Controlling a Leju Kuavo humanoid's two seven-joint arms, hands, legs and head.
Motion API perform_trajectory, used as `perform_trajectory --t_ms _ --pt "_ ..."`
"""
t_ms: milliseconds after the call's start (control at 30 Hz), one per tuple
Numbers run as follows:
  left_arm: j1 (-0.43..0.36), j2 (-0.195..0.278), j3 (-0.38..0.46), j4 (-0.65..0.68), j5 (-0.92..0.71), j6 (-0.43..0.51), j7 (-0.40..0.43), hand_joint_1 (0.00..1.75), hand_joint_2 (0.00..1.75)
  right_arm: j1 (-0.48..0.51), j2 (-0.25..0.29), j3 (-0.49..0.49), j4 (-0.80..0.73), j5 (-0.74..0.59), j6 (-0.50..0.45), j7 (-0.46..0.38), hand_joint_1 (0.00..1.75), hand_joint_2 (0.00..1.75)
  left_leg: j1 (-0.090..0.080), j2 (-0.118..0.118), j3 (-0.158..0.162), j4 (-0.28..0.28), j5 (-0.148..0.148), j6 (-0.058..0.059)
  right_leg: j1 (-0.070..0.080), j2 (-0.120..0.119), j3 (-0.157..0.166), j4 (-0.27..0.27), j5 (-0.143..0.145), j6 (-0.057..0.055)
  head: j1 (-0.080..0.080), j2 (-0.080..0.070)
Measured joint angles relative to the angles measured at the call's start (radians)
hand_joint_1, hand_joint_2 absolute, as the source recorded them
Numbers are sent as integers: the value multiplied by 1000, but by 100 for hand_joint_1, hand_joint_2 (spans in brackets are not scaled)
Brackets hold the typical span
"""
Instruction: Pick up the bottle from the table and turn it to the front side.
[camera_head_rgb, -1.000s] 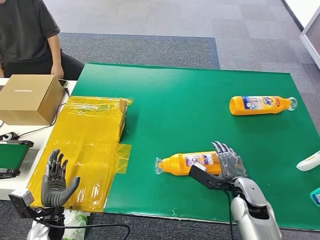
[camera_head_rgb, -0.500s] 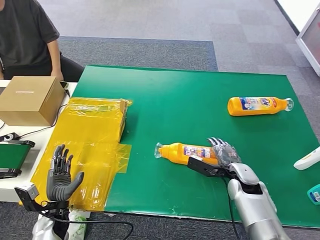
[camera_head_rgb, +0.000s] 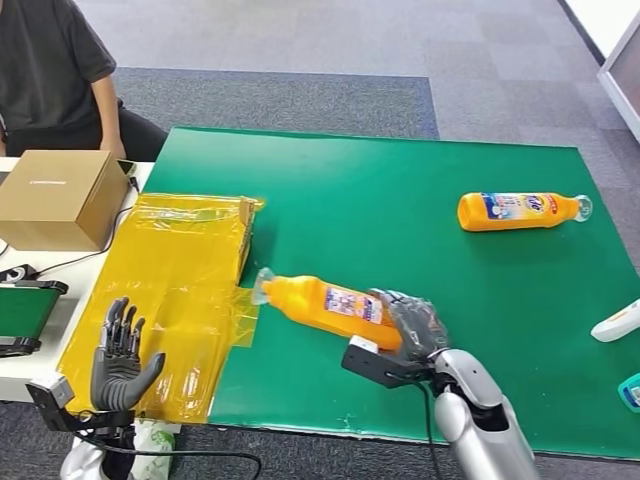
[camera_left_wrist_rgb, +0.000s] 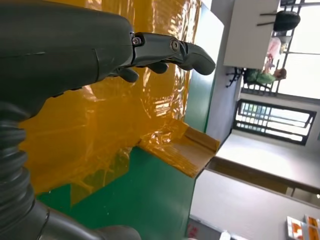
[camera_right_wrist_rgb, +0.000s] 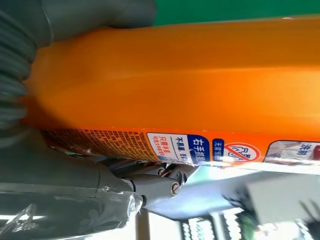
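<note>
My right hand (camera_head_rgb: 411, 322) grips the base end of an orange bottle (camera_head_rgb: 324, 303) with a clear cap, lifted above the green mat (camera_head_rgb: 423, 180) and tilted, cap toward the yellow sheet. In the right wrist view the orange bottle (camera_right_wrist_rgb: 188, 80) lies against my right hand (camera_right_wrist_rgb: 75, 190), its printed label beside the fingers (camera_right_wrist_rgb: 166, 182). A second orange bottle (camera_head_rgb: 521, 210) lies on its side at the mat's far right. My left hand (camera_head_rgb: 119, 355) is held up at the lower left, fingers apart and holding nothing, over the yellow sheet (camera_left_wrist_rgb: 94, 130) in the left wrist view, where the left hand (camera_left_wrist_rgb: 113, 45) spreads.
A yellow plastic-wrapped flat box (camera_head_rgb: 181, 270) covers the mat's left side. A cardboard box (camera_head_rgb: 60, 195) sits on the white table at far left, with a seated person (camera_head_rgb: 53, 70) behind it. A white object (camera_head_rgb: 615, 322) lies at the right edge.
My right hand has lifted the near bottle off the mat and carried it left, its cap now near the yellow sheet. The left hand stays raised in much the same place.
</note>
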Motion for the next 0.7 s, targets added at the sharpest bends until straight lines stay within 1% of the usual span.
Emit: perform_trajectory --t_ms 133,333,500,600,700 --pt "-1 3 -30 24 -10 -64 0 0 175 14 52 63 -83 -90 -28 -44 175 175 1 0 -2 0 0 -1 1 0 -2 0 -2 -2 0 0" --pt "-15 23 -112 61 19 -106 10 0 175 13 123 152 -96 -169 -38 -98 175 175 1 0 -3 0 -1 -1 1 0 -3 0 -2 -3 0 0" --pt "-27 56 -203 93 71 -172 10 0 175 9 166 220 -62 -212 -51 -125 175 175 1 0 -3 0 -1 -1 1 0 -3 0 -2 -3 0 0" --pt "-29 81 -258 109 89 -205 3 0 175 -2 177 253 -20 -229 -70 -145 175 175 1 0 -3 0 -1 -1 1 0 -3 0 -2 -3 0 0" --pt "-27 112 -328 111 105 -228 0 0 175 -7 188 287 50 -255 -107 -171 175 175 1 0 -3 0 -1 -1 1 0 -3 0 -2 -3 0 0"
